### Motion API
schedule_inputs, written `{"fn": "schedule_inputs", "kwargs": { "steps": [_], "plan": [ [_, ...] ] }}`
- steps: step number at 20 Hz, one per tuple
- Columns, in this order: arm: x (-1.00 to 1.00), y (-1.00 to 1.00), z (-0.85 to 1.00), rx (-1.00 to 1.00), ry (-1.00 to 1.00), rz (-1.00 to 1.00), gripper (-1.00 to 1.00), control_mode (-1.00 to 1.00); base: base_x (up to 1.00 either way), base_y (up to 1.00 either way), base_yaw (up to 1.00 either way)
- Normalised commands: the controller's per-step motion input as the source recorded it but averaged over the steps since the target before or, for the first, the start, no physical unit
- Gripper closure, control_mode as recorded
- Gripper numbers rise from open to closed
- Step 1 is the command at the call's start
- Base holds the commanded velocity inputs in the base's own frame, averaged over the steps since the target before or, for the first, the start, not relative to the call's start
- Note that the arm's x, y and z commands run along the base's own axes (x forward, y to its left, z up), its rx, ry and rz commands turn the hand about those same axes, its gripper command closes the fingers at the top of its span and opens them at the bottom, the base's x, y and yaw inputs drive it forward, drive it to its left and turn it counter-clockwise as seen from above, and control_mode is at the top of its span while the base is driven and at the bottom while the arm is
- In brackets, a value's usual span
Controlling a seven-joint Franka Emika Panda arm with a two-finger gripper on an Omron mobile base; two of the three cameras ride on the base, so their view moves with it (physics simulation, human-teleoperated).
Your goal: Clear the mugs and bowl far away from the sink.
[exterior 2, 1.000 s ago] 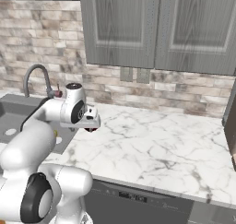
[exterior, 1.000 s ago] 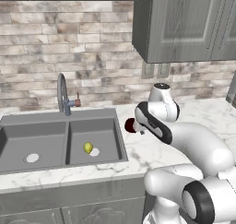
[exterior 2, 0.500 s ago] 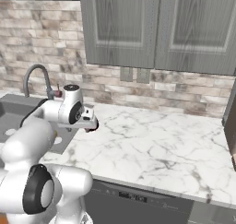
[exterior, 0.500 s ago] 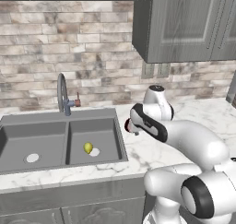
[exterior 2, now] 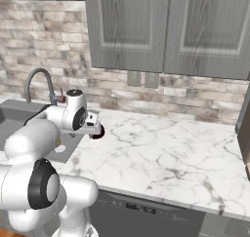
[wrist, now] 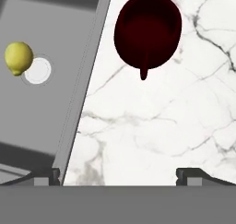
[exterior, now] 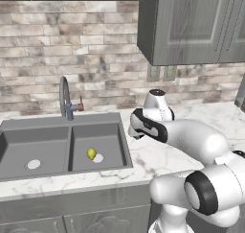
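Your gripper [wrist: 120,174] hangs with jaws fully apart above the marble tabletop [wrist: 152,131], holding nothing. The dark maroon mug [wrist: 147,32] stands beside the sink [wrist: 46,103]; a lemon [wrist: 18,58] lies inside.

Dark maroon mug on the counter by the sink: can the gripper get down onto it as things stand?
Probably yes. The gripper is open above the counter, short of the dark maroon mug, which stands alone on bare marble counter just beside the sink edge; nothing lies between.

one dark maroon mug [wrist: 147,32], one lemon [wrist: 18,57] (in the sink [exterior: 48,131]), one faucet [exterior: 64,95].
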Motion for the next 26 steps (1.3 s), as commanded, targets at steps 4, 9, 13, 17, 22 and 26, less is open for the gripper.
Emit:
{"fn": "schedule_inputs", "kwargs": {
  "steps": [4, 9, 13, 17, 22, 26],
  "plan": [
    [0.35, -0.07, -0.10, 0.00, 0.00, 0.00, -1.00, -1.00, 0.00, 0.00, 0.00],
    [0.27, -0.17, -0.09, 0.00, 0.00, 0.04, -1.00, -1.00, 0.00, 0.00, 0.00],
    [0.20, -0.02, -0.13, 0.00, 0.00, 0.03, -1.00, -1.00, 0.00, 0.00, 0.00],
    [0.18, 0.00, -0.17, 0.00, 0.00, 0.02, -1.00, -1.00, 0.00, 0.00, 0.00],
    [0.03, 0.00, -0.15, 0.01, 0.00, 0.00, -1.00, -1.00, 0.00, 0.00, 0.00],
    [0.00, 0.00, -0.16, 0.00, 0.00, 0.00, -1.00, -1.00, 0.00, 0.00, 0.00]
  ]
}}
